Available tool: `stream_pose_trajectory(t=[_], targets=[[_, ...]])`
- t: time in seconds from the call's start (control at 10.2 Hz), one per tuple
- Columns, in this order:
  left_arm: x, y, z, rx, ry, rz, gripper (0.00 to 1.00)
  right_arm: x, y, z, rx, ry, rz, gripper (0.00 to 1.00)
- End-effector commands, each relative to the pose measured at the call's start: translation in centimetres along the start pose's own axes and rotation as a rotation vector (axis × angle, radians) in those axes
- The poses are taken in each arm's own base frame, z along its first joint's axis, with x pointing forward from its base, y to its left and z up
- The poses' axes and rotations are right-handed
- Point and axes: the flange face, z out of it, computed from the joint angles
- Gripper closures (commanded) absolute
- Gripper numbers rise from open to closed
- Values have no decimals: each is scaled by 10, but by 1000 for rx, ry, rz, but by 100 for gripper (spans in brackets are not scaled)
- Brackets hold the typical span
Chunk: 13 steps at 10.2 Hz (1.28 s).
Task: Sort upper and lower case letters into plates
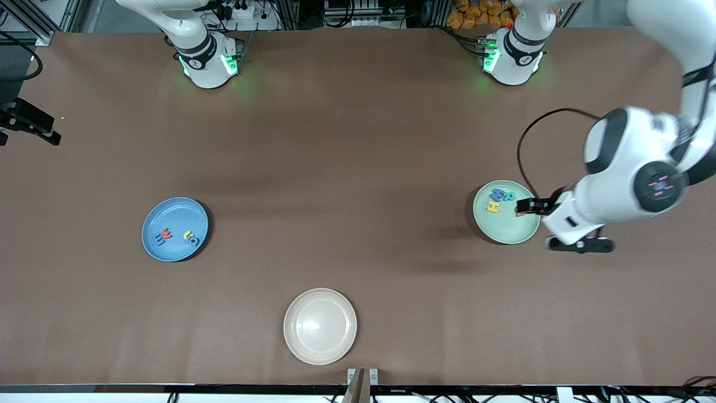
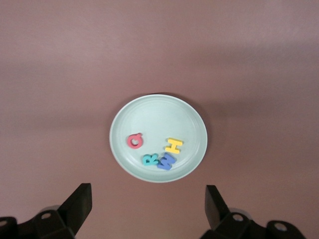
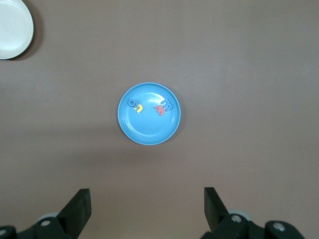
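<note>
The letters lay already divided. Four sat in the mint green plate [image 2: 158, 138]: a red Q [image 2: 134, 141], a teal R [image 2: 150, 160], a blue W [image 2: 166, 161] and a yellow H [image 2: 173, 145], the last three bunched and touching, the Q a little apart. Four more lay in the blue plate [image 3: 149, 114]: a blue o [image 3: 133, 103] and a yellow u [image 3: 140, 107] side by side, and a red w [image 3: 159, 110] overlapped by a blue m [image 3: 166, 105]. The mint plate stood toward the left arm's end of the table, the blue one toward the right arm's end, well apart. A cream-white plate [image 1: 320, 326] lay between them and nearer the front camera, with nothing in it.

Judging by this, the sorting looked finished, capitals in mint and small letters in blue, so the step in hand was probably the release and retreat. Doing it well would mean lifting straight up, jaws kept spread, so no finger swept a light letter over the shallow rim.

The letters looked like flat, matte, die-cut pieces, light enough to slide. The plates were round, smooth and shallow with low raised rims; the cream one carried a soft shine. The table [image 1: 358, 140] had a dull brown covering.

The left gripper [image 2: 147, 206] hung above the mint plate, fingers wide apart and holding nothing. The right gripper [image 3: 147, 209] hung high over the blue plate, likewise spread and empty, and appeared to wait.
</note>
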Motion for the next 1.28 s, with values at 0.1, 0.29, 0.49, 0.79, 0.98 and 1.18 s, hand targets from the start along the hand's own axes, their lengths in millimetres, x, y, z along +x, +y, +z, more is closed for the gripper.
stream_pose_trajectory(t=[0.1,0.29,0.49,0.79,0.98,1.18], targets=[[-41,9,-92,4,110,-58,0,1,-1,-3,-21,-7,6,0],[-71,9,-133,8,160,-78,0,1,-1,-3,-21,-7,6,0],[-97,-26,-170,-94,192,-149,0,1,-1,-4,-21,-6,4,0],[-109,-33,-180,-104,201,-158,0,1,-1,-4,-21,-7,4,0],[-109,-26,-180,-153,190,-150,0,0,-1,-3,-22,-14,6,0],[-110,-30,-178,-140,184,-158,0,-1,-1,-4,-20,-15,6,0]])
